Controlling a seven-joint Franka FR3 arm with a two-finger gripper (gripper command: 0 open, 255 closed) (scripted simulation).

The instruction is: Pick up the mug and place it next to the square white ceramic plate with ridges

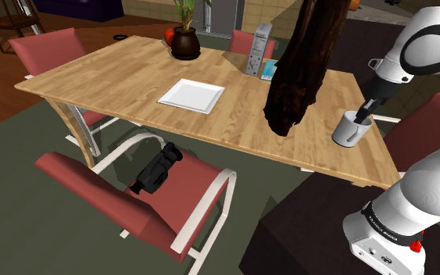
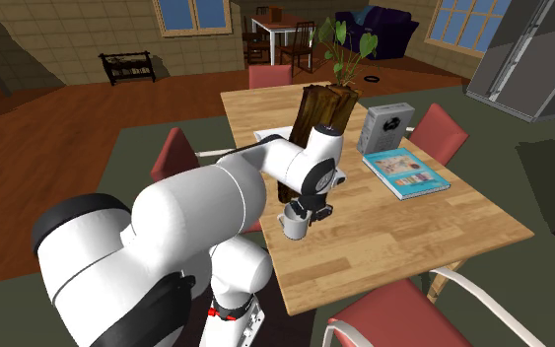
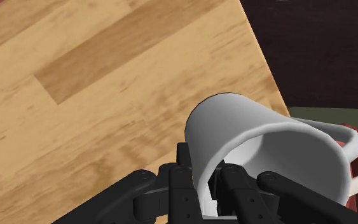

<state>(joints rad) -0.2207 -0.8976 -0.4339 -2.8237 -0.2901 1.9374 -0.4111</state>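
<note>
Gripper (image 1: 362, 116) clamped on mug (image 1: 346, 133) rim; plate (image 1: 191, 95) lies well apart, toward the shoulder view's left.

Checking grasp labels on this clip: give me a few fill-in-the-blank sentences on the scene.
The gripper holds the mug by its wall: one of its fingers is outside, the other ____.
The white plate on the table is ____ in shape.
The black camera lies on a red ____.
Missing: inside; square; chair.
</note>
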